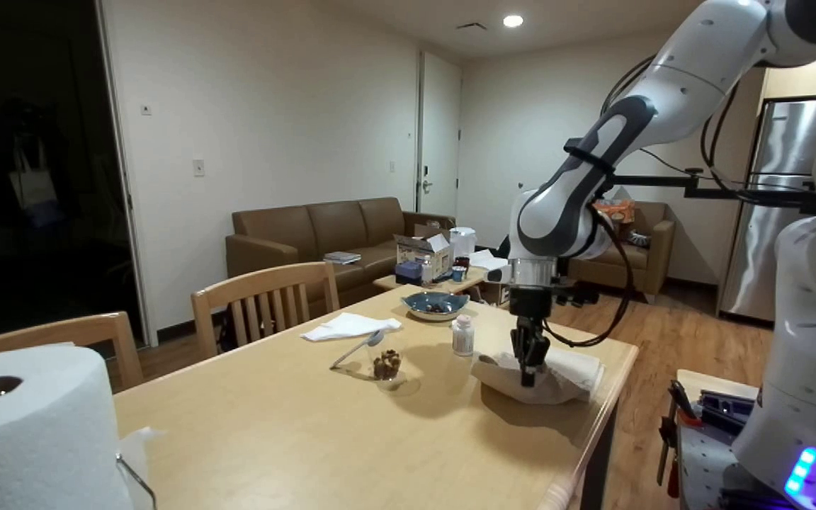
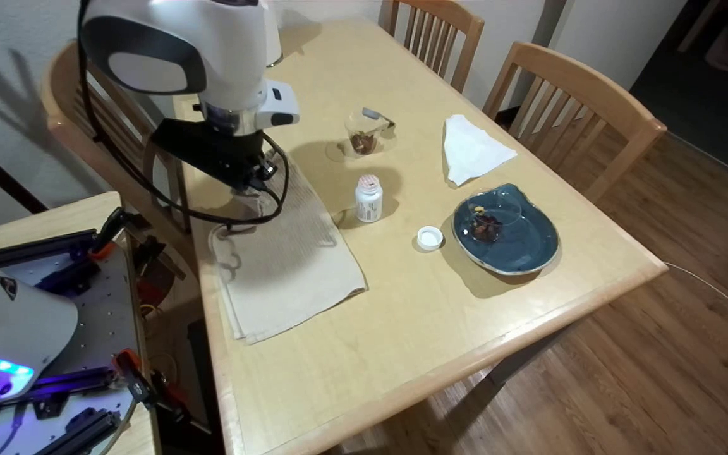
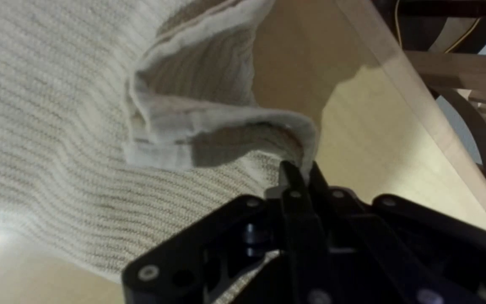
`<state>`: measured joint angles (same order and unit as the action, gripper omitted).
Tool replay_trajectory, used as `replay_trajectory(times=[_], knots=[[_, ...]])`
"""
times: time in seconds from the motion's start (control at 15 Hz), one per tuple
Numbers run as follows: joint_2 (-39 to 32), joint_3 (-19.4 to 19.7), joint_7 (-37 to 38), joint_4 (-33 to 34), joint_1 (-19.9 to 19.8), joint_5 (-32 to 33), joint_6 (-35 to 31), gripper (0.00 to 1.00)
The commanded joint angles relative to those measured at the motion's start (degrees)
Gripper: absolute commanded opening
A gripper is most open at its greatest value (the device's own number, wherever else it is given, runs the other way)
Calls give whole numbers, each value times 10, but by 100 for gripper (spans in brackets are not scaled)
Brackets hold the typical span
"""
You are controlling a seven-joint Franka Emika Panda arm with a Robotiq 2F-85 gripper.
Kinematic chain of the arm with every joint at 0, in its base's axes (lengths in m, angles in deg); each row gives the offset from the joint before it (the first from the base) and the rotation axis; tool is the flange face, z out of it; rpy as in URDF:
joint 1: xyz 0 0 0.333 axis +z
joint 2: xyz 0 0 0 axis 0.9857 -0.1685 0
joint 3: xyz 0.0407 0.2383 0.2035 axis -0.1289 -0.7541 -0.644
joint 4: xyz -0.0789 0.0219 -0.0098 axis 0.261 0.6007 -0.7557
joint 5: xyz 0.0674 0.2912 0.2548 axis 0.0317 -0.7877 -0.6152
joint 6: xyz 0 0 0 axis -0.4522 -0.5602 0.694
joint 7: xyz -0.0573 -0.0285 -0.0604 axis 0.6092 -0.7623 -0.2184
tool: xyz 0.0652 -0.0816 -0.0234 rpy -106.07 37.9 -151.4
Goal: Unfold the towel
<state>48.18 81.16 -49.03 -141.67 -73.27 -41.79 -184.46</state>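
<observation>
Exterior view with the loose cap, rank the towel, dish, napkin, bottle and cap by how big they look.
In an exterior view, largest first:
towel, though partly hidden
dish
napkin
bottle
cap
None look alike.

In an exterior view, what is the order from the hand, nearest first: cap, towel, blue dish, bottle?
1. Towel: gripped by the hand.
2. Bottle: standing beside the towel.
3. Cap: lying past the bottle.
4. Blue dish: farthest, right of the cap.

Towel [image 2: 294, 259] on table [image 2: 402, 341], bottle [image 2: 369, 202] near it.
</observation>
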Motion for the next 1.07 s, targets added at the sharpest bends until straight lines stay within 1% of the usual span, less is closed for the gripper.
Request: replay_trajectory(times=[0.0, 0.27, 0.33, 0.4, 0.47, 0.67, 0.8, 0.87, 1.0], knots=[[-58, -28, -26, 15, -17, -11, 0, 1], [-103, -50, -9, 28, -32, 3, -4, 1], [-109, -54, -2, 30, -35, 5, -8, 30], [-107, -57, 2, 30, -38, 9, -10, 32], [-103, -57, 3, 27, -42, 11, -12, 37], [-94, -54, 20, 22, -51, 17, -6, 55], [-90, -44, 79, 18, -48, 49, -10, 68], [-87, -39, 118, 17, -46, 71, -11, 76], [-83, -39, 157, 17, -49, 96, -7, 87]])
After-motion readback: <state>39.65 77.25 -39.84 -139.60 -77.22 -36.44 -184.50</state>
